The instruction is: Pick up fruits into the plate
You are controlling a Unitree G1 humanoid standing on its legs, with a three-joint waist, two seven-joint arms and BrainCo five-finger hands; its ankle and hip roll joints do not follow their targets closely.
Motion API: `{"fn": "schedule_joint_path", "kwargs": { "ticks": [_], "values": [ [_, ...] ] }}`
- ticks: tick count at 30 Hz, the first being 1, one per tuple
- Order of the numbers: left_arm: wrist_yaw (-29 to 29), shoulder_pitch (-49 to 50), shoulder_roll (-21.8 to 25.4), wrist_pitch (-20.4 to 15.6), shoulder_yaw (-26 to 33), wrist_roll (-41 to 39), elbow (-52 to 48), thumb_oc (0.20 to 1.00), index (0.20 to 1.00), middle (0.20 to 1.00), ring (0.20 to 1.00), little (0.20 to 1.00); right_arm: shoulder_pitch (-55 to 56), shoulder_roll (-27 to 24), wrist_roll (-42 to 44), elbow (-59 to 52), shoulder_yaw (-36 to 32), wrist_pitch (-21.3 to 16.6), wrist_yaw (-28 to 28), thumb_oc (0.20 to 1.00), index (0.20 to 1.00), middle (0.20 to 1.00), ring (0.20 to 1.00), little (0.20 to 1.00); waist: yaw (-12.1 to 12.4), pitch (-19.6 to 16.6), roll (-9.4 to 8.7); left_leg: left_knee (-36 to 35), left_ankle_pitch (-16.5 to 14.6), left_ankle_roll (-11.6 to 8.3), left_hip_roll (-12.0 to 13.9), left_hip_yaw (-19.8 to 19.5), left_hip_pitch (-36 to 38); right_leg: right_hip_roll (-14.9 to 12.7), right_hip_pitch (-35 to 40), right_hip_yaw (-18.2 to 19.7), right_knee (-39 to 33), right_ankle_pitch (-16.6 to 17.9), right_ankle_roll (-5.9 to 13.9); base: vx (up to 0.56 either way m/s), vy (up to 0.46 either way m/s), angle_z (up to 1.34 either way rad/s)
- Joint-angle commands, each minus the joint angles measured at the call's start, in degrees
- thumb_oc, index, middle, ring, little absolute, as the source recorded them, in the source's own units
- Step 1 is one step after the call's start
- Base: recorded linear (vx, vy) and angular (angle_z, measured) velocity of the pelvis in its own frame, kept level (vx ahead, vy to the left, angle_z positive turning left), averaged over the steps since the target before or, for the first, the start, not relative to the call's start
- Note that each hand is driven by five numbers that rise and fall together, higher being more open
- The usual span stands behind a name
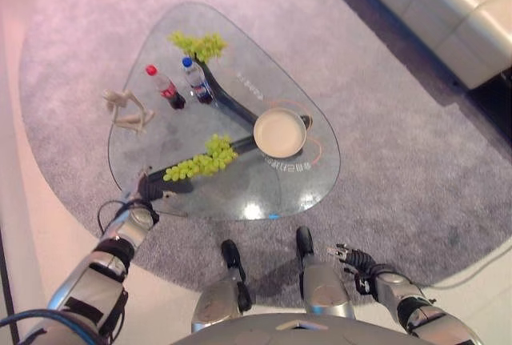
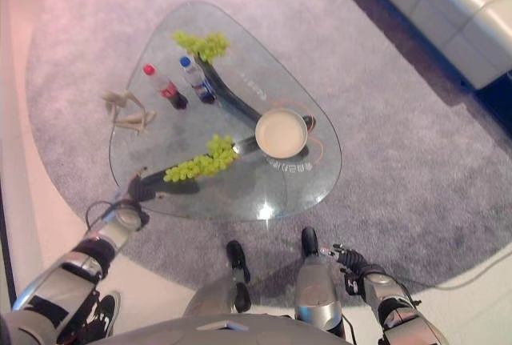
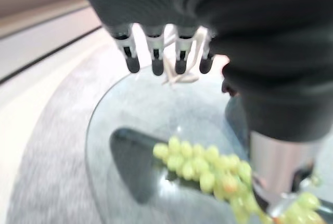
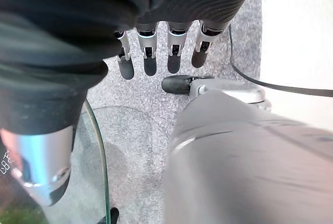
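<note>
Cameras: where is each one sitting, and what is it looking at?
Left eye: on the head, looking down at the table, plate, both arms.
Right eye: beside it, same scene; left hand at the table's edge.
Left wrist: looks past straight fingers at grapes.
Right wrist: right hand low over the rug.
Both eyes and the left wrist share those grapes.

A rounded, triangular clear glass table (image 1: pixel 312 170) stood at the centre of the frame on a large grey carpet (image 1: pixel 384 105) with a curved edge. Pale cream floor (image 1: pixel 32 225) ran down the left side and across the lower right corner. A light beige cushioned sofa (image 1: pixel 448 9) filled the upper right corner. Bright light glinted on the table's near edge.
</note>
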Motion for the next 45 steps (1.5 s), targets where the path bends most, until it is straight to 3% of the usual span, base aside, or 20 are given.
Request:
{"fn": "schedule_joint_path", "kwargs": {
  "ticks": [1,9,19,25,29,34,40,45],
  "values": [
    [2.9,-6.8,4.7,1.5,-1.6,4.2,3.4,1.000,1.000,1.000,1.000,1.000,-1.9,-0.7,4.8,-2.7,2.7,-2.2,-0.3,1.000,1.000,1.000,1.000,1.000,-0.8,3.5,-1.59,4.4,-4.6,1.86,-2.1,-2.5,-3.3,3.3,-6.1,-0.6,9.0,-3.3,-2.36,-0.09,-0.052,-0.03],
    [5.3,-18.1,5.0,5.3,-6.2,7.6,9.6,1.000,1.000,1.000,1.000,1.000,-5.8,-0.6,11.5,-6.4,3.4,-3.0,-1.8,1.000,1.000,1.000,1.000,1.000,-2.0,8.3,-3.39,7.0,-3.6,1.24,-2.0,-2.6,-9.8,4.6,-13.2,-0.2,12.2,-2.7,-2.52,-0.09,-0.051,-0.02],
    [5.3,-26.0,3.4,8.3,-11.0,9.7,14.5,1.000,1.000,1.000,1.000,1.000,-7.8,0.7,19.1,-11.0,3.3,-4.8,-3.0,1.000,1.000,1.000,1.000,1.000,-3.4,8.3,-6.59,10.5,-2.8,-0.07,-1.0,-2.5,-18.7,5.5,-22.0,-0.5,14.7,-2.0,-2.82,-0.07,-0.068,-0.02],
    [7.2,-29.4,2.4,13.1,-13.1,13.6,16.6,1.000,1.000,1.000,1.000,1.000,-8.6,1.6,22.0,-12.4,3.5,-5.2,-3.0,1.000,1.000,1.000,1.000,1.000,-4.0,8.3,-8.16,10.8,-2.4,-0.58,-0.5,-2.3,-22.0,6.0,-25.4,-0.6,15.2,-1.7,-2.69,-0.05,-0.079,-0.03],
    [8.7,-32.4,1.9,18.1,-14.8,18.6,19.6,1.000,1.000,1.000,1.000,1.000,-9.2,1.9,25.2,-13.5,3.6,-5.5,-2.2,1.000,1.000,1.000,1.000,1.000,-4.7,8.3,-9.33,11.2,-1.8,-1.26,0.2,-2.4,-25.5,6.5,-28.7,-0.7,15.6,-1.2,-2.61,-0.05,-0.074,-0.01],
    [8.9,-34.3,1.7,21.0,-16.2,20.1,20.9,1.000,1.000,1.000,1.000,1.000,-9.7,2.3,27.6,-14.3,3.5,-5.9,-1.6,1.000,1.000,1.000,1.000,1.000,-5.3,8.3,-10.21,11.5,-1.7,-1.78,0.7,-2.6,-28.4,6.6,-31.4,-0.8,15.3,-0.5,-2.41,-0.03,-0.056,-0.04],
    [13.6,-37.9,2.2,27.6,-16.8,22.7,22.0,1.000,1.000,1.000,1.000,1.000,-9.5,3.4,32.7,-16.1,3.2,-6.5,1.2,1.000,1.000,1.000,1.000,1.000,-5.9,8.3,-11.95,11.8,-1.8,-2.14,1.3,-3.3,-32.1,6.9,-34.7,-1.0,15.0,0.3,-2.23,-0.02,-0.087,-0.05],
    [12.2,-40.0,2.6,29.0,-17.3,25.0,22.9,1.000,1.000,1.000,1.000,1.000,-9.3,4.0,34.7,-17.3,3.2,-6.6,2.4,1.000,1.000,1.000,1.000,1.000,-6.2,8.3,-12.54,12.5,-2.0,-2.40,1.4,-3.9,-34.2,6.9,-36.2,-1.2,15.1,0.6,-2.04,-0.01,-0.049,0.01]
  ]
}}
